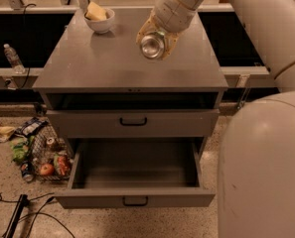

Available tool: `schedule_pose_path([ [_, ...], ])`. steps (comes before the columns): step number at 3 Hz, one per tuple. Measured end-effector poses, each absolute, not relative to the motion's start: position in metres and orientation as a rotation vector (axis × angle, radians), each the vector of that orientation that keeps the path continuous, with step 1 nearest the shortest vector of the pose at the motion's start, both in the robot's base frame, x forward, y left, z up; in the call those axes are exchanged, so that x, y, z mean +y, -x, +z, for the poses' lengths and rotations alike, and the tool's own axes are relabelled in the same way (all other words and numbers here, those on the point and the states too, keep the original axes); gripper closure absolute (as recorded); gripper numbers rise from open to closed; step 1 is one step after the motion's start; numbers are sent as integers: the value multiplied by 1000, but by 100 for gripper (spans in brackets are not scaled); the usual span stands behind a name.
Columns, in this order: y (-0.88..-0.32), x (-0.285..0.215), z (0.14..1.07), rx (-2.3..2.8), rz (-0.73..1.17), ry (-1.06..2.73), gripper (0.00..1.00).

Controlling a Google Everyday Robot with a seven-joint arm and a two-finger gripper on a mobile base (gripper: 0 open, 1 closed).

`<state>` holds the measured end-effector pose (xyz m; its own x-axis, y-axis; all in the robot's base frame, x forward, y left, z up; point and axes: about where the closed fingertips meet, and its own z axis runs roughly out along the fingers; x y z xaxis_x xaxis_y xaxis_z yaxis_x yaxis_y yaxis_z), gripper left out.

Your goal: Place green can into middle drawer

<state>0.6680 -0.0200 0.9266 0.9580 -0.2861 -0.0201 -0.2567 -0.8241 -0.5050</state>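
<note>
– Aluminium green can (153, 45): how will it handle?
– Light, thin-walled, slick. You'd dent it squeezing hard, so hold it across the sides.
– Gripper?
– Gripper (158, 34) is clamped round its sides, holding it above the counter (87, 68), silver end facing camera. Middle drawer (134, 199) is open below.

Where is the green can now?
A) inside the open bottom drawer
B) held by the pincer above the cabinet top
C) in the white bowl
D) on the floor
B: the pincer holds the green can over the cabinet top.
</note>
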Motion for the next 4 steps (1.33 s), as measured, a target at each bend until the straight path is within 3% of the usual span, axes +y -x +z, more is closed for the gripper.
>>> schedule_pose_path([
  [2, -565, 25, 958, 142, -120, 2487, 100],
  [4, -464, 56, 905, 213, 71, 2305, 100],
])
